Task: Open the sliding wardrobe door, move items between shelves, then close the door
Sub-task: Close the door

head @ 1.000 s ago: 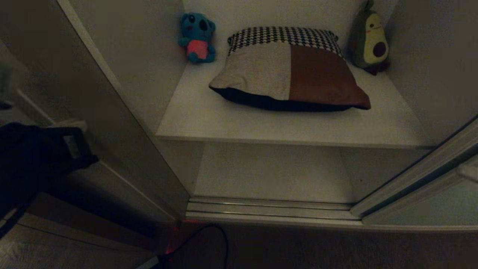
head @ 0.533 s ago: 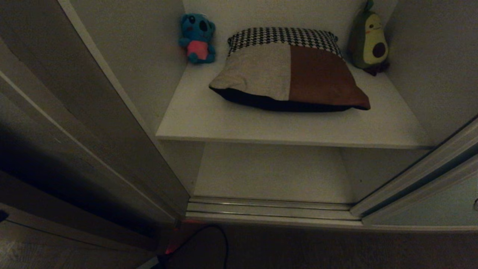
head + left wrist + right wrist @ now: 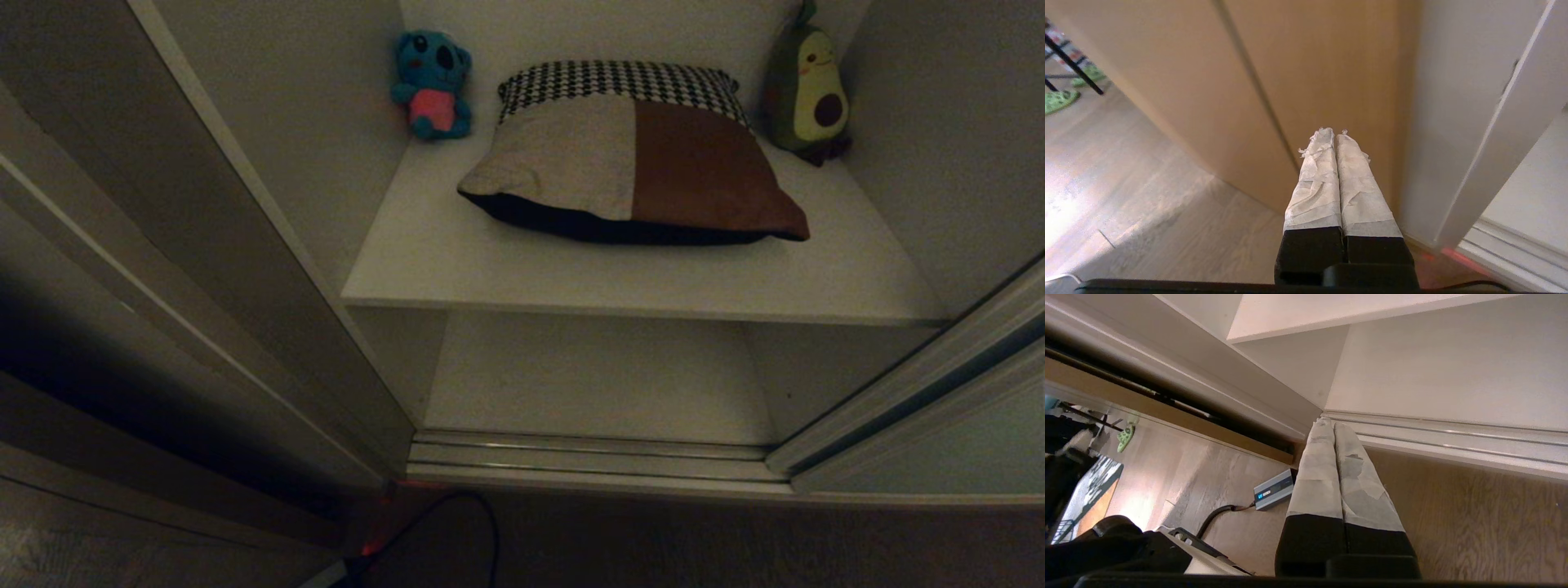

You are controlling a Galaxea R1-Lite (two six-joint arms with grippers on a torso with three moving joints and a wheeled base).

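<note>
The wardrobe stands open. The wardrobe's side frame is on the left of the opening, and a grey-green leaf [image 3: 947, 445] of the sliding door is at the lower right. On the upper of the shelves [image 3: 620, 278] lies the cushion [image 3: 629, 155], with the teal koala plush [image 3: 433, 82] at the back left and the avocado plush [image 3: 808, 86] at the back right. The lower shelf [image 3: 596, 376] is bare. My left gripper [image 3: 1332, 130] is shut and empty, low beside the left side frame. Shut and empty too, my right gripper [image 3: 1329, 421] points at the floor track's corner. Neither shows in the head view.
A ribbed metal floor track [image 3: 588, 457] runs along the wardrobe's front. A black cable [image 3: 482, 523] lies on the wooden floor before it, near a small grey box [image 3: 1274, 494]. Brown wooden panelling [image 3: 1188, 81] stands to the left of the side frame.
My left arm, dark at the head view's left edge a second ago, has dropped out of that view. A pale bit at the right edge has gone too. The items have not moved.
</note>
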